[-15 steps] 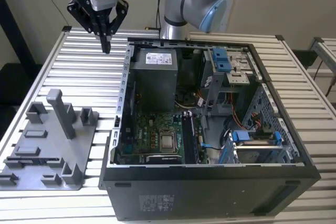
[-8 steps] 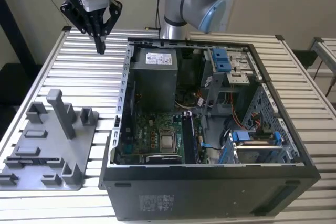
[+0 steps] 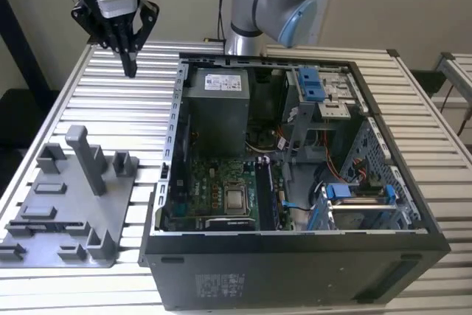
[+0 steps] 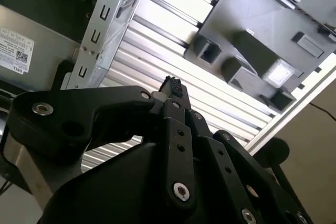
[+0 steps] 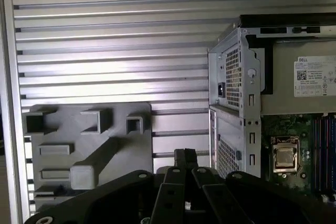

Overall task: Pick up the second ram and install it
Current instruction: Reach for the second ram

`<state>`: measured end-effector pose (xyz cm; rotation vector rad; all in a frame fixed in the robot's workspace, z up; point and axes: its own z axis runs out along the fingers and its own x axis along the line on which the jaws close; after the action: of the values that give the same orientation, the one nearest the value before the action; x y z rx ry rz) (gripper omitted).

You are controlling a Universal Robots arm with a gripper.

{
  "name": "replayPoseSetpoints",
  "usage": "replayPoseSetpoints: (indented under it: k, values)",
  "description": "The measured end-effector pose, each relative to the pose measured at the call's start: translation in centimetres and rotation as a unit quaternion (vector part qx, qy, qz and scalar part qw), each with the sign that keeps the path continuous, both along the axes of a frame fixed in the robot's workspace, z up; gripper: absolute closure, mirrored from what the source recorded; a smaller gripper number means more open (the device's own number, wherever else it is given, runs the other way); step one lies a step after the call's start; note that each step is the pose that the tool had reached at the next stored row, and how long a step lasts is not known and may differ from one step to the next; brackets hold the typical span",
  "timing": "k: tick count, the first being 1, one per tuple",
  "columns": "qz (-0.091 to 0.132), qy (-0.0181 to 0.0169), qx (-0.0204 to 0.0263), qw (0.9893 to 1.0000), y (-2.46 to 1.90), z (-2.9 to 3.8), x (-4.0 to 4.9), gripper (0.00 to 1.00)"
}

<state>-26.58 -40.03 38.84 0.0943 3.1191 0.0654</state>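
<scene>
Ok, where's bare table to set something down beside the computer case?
The widest bare patch of slatted table lies beyond the grey tray, beside the computer case, below the gripper. A narrower strip runs along the case's other side, at the exterior view's right. Inside the case is crowded.

Second ram (image 3: 268, 195): long thin dark stick, standing on edge, apparently held in slotted holders of grey tray, beside open case (image 3: 295, 274). Well apart from gripper (image 3: 130, 68), lower, toward exterior view's left; not gripped.
</scene>
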Motion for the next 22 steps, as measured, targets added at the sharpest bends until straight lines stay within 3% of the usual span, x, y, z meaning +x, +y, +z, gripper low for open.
replayPoseSetpoints:
  k: [22]
  values:
    - [0.006, -0.0001, -0.0023, 1.0000, -0.31, -0.45, -6.19, 0.89]
